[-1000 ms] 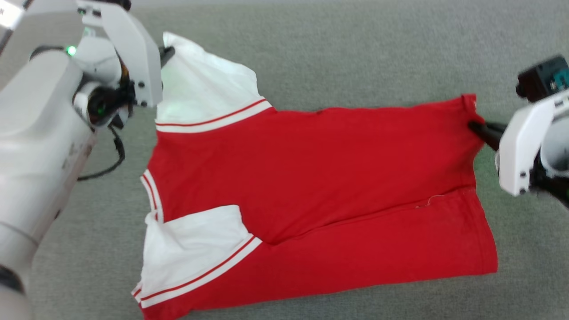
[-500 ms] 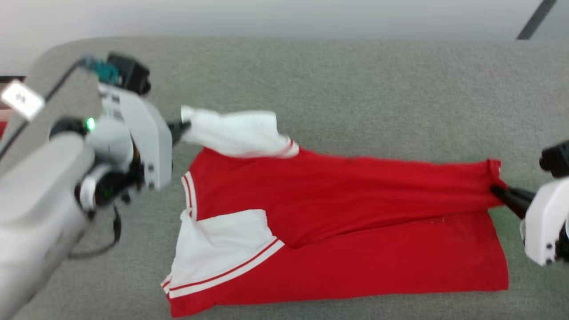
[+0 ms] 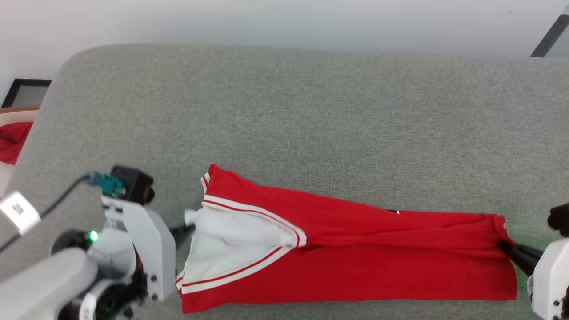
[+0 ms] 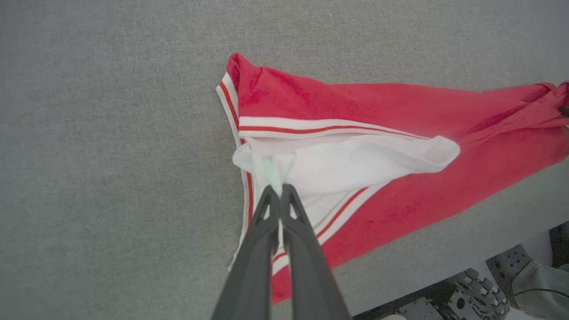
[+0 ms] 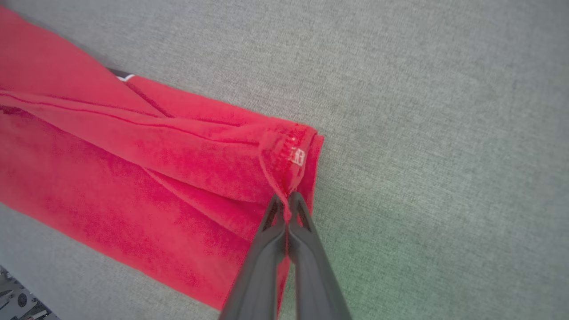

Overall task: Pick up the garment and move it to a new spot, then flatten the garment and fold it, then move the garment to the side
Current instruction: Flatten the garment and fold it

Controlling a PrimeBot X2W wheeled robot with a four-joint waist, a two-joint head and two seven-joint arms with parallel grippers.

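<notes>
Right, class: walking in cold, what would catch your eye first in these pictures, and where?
A red shirt with white sleeves lies folded lengthwise on the grey fabric surface. The fingers of the left gripper pinch a white sleeve; those of the right gripper pinch the hem corner opposite.

The garment (image 3: 355,262) lies along the near part of a grey padded surface (image 3: 284,115), folded lengthwise into a long red band with 2 layers showing. At its left end a white sleeve (image 3: 231,242) with red-and-white striped trim sits on top. The left gripper (image 3: 189,230) pinches that sleeve's edge, its dark fingers together. At the far right the right gripper (image 3: 504,246), fingers likewise together, grips the hem corner. A small green light (image 3: 93,235) glows on the left wrist. Beyond the surface's left edge lies a red cloth (image 3: 11,140), and a dark bar (image 3: 549,35) crosses the top right corner.
</notes>
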